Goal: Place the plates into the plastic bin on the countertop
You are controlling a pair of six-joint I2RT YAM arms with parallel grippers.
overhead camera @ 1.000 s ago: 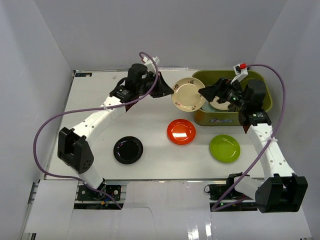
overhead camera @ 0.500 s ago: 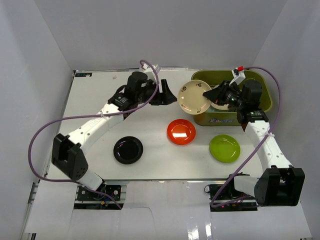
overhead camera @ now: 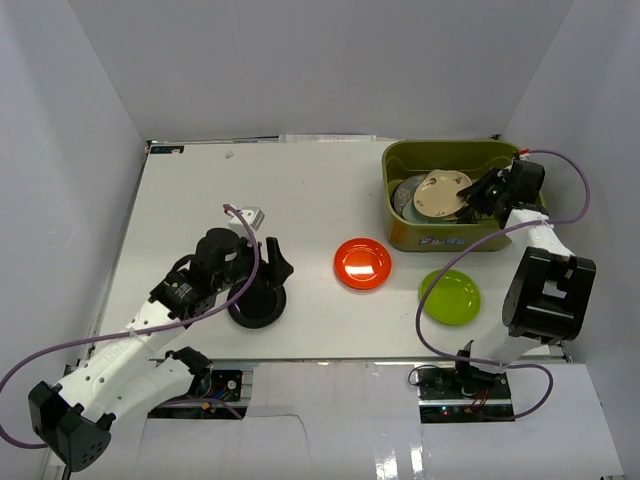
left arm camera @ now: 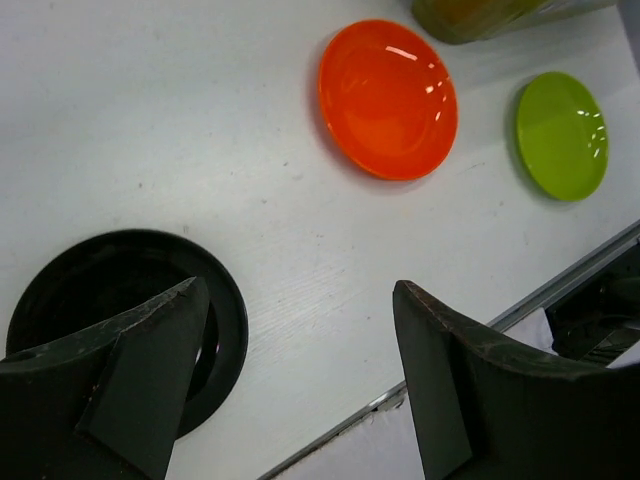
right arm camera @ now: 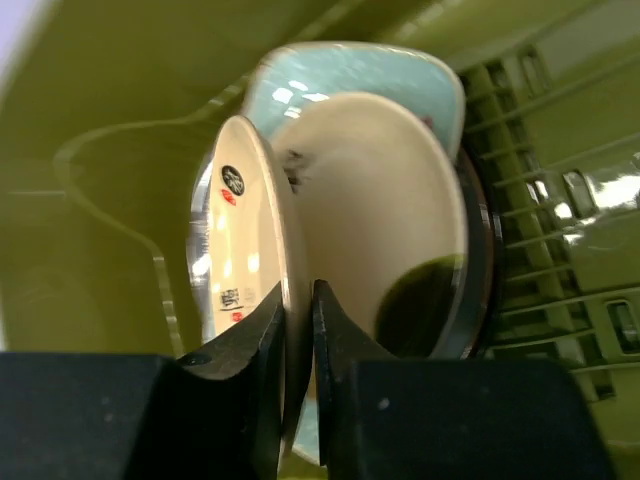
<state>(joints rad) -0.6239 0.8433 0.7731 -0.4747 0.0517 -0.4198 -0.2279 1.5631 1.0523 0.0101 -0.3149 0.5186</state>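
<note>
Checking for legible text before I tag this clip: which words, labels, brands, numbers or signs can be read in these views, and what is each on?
Side of the plastic bin, white label: coloured print, too small to read.
Upper face of the cream plate, round black mark and small print below it: blurred, unreadable.
Nothing else shows any text, so no text here can be quoted.

Left gripper point(left arm camera: 297, 290) jaws spread wide, nothing between them. Black plate point(left arm camera: 90, 280) sits flat on the countertop point(left arm camera: 180, 120), partly under one finger point(left arm camera: 140, 370), the other finger off it. Orange-red plate point(left arm camera: 388, 98) ahead of the gripper, lime green plate point(left arm camera: 561, 135) further out beside it, the two apart. Corner of the plastic bin point(left arm camera: 480, 15) just beyond the orange-red plate. Countertop edge point(left arm camera: 560, 290) runs near the other finger.
</note>
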